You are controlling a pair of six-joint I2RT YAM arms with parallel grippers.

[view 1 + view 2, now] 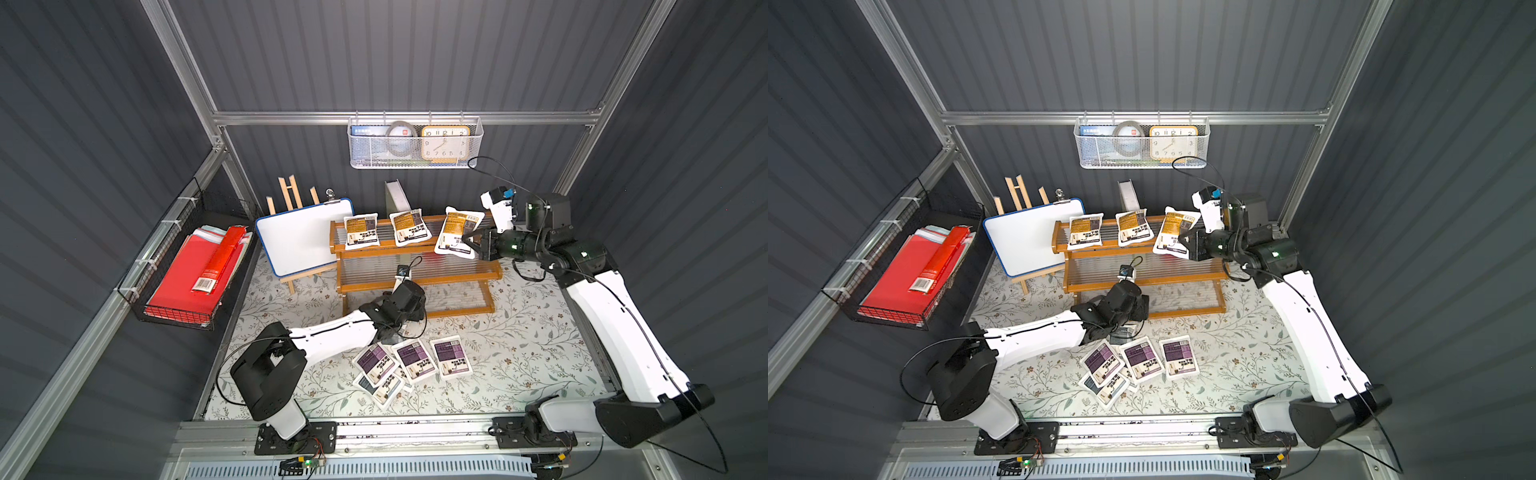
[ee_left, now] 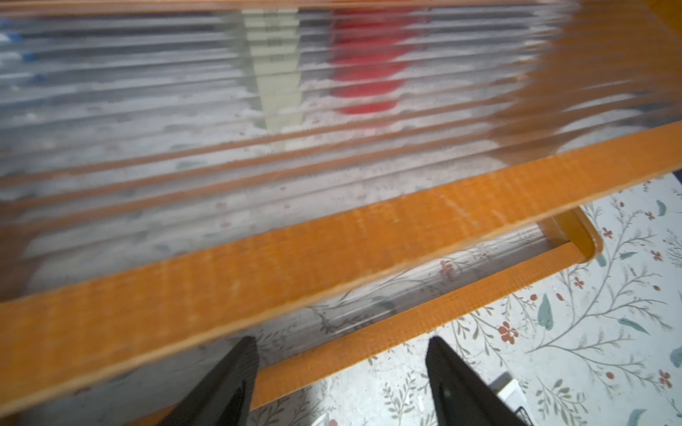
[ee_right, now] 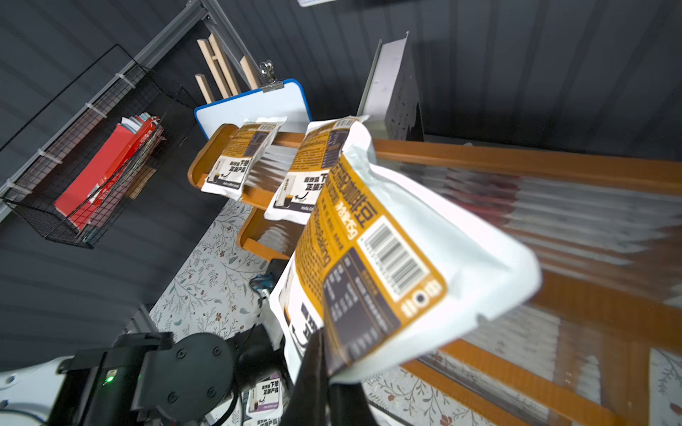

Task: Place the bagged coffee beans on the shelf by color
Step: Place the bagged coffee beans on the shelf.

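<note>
Two yellow-orange-labelled white pouches (image 1: 361, 231) lie on the orange-brown wooden shelf's (image 1: 457, 276) top tier; I hold a third pouch (image 1: 455, 235) tilted at its right end; purple pouches (image 1: 415, 358) and grey-blue pouches (image 1: 370, 384) lie on the desk (image 1: 519, 353).

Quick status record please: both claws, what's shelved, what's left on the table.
right claw: shut on third yellow pouch, tilted at right end of shelf top tier
left claw: open, empty, in front of lower tiers
top tier: two yellow pouches
middle, bottom tiers: no pouches
table: three purple pouches; grey-blue pouches partly covered
</note>
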